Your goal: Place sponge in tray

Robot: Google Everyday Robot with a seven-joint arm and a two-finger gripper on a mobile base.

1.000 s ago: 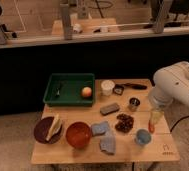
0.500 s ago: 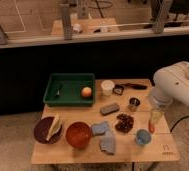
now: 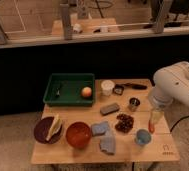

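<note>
The gripper [image 3: 156, 118] hangs at the table's [image 3: 83, 154] three o'clock edge; whether it grasps anything I cannot tell. The sponge [image 3: 100, 128] lies loose at six o'clock, so the tray [image 3: 68, 103] at eleven waits for it.

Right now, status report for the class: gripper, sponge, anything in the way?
Gripper raised at right edge of table, far from tray. Sponge, likely the blue pad, on table beside bowl, not in tray. Fruit sits in tray; room left.

white hand [image 3: 157, 106] at right; green tray [image 3: 69, 76]; red bowl [image 3: 78, 134]; purple plate [image 3: 41, 131]
</note>
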